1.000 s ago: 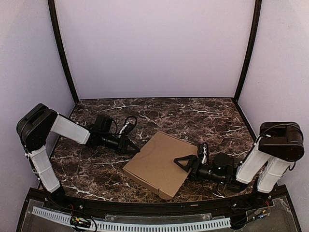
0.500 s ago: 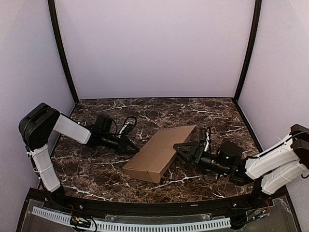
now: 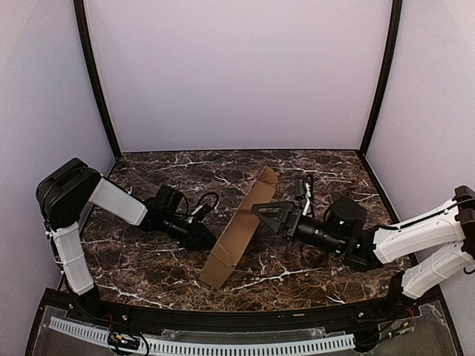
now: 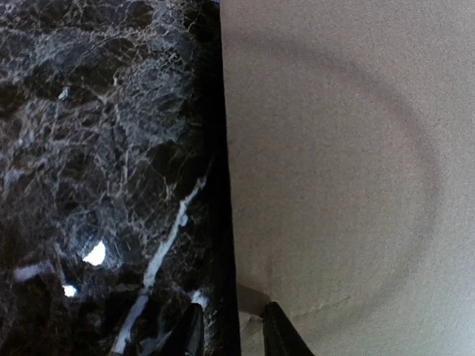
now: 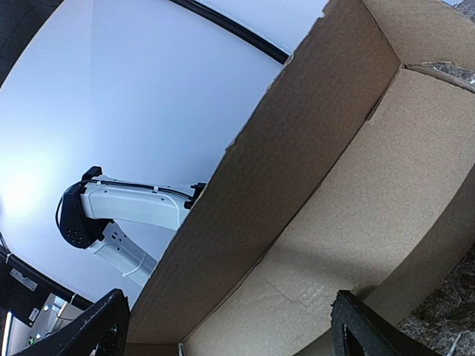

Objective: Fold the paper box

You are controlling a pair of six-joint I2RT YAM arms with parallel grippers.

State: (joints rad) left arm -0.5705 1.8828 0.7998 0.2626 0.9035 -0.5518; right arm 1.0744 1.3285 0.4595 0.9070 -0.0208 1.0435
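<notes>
**Item: the paper box [image 3: 237, 233], plain brown cardboard.**
- Position: middle of the table [image 3: 148, 259]. It stands on its long near-left edge and is steeply tilted, with the far corner highest.
- Change: a second ago it lay flat. Half a second ago its right side was raised. Now it is close to upright.
- Reading: I take this as a turn-over or a panel being swung up about the left edge. The fold itself looks unfinished, and the box could topple either way from here.

**Item: right end effector [image 3: 267, 215].**
- State: fingers spread wide apart, gripping nothing.
- Relation: it presses against the box's right-hand face, about halfway up. In its own wrist view, two cardboard panels meeting at a crease [image 5: 334, 245] fill the space between the fingers [image 5: 111, 322].
- Change: the arm has reached further left, following the box as it rose.

**Item: left end effector [image 3: 204, 239].**
- Position: low on the table, at the foot of the box's left face.
- State: the wrist view shows the fingertips [image 4: 276, 330] narrowly parted, with the box's bottom edge [image 4: 334, 148] running between them. I cannot tell whether they are pinching it.
</notes>
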